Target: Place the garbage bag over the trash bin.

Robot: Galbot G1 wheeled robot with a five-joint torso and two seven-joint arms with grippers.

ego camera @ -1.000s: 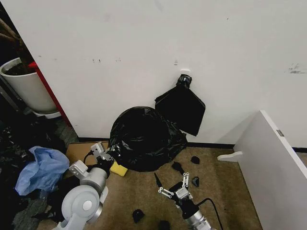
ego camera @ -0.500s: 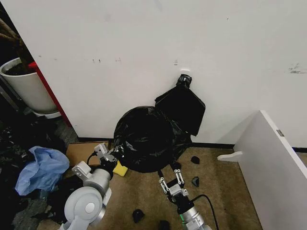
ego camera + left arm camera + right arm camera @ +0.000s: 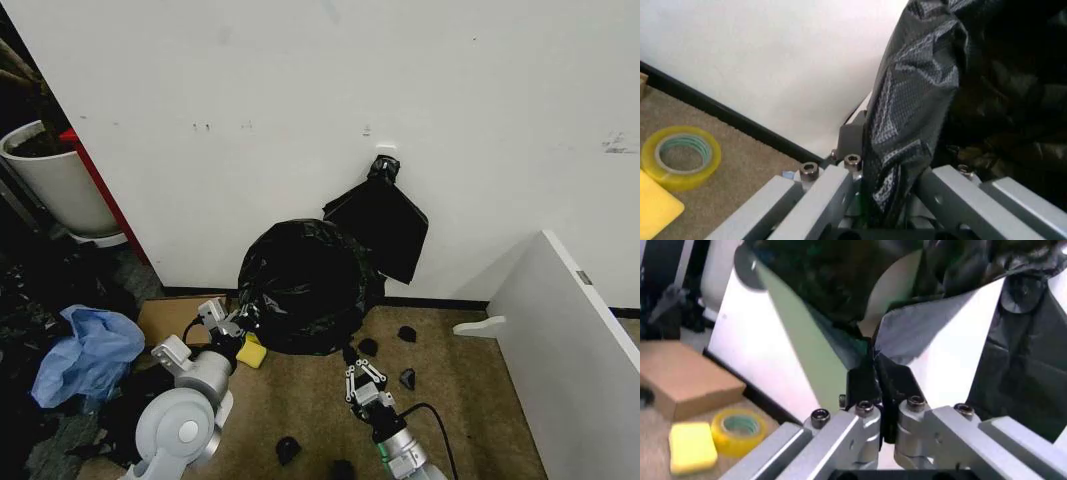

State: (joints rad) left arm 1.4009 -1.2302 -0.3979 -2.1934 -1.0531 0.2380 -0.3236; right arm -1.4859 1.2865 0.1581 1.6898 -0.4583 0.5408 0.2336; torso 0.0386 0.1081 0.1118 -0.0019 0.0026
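I see the garbage bag [image 3: 305, 285] over the trash bin [image 3: 810, 352], against the wall. Left claw [image 3: 238, 322] at its left edge, right claw [image 3: 362, 373] before it. Tape roll [image 3: 680, 157] lies left, planter [image 3: 55, 180] far left.

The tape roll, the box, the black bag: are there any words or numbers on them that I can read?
No readable text anywhere in these views.
The yellow tape roll: no print.
The cardboard box: plain, no label visible.
The garbage bag, over the trash bin and pinched by the left pincer and the right pincer: glossy black, no lettering.
The wall: only scuff marks, no sign.
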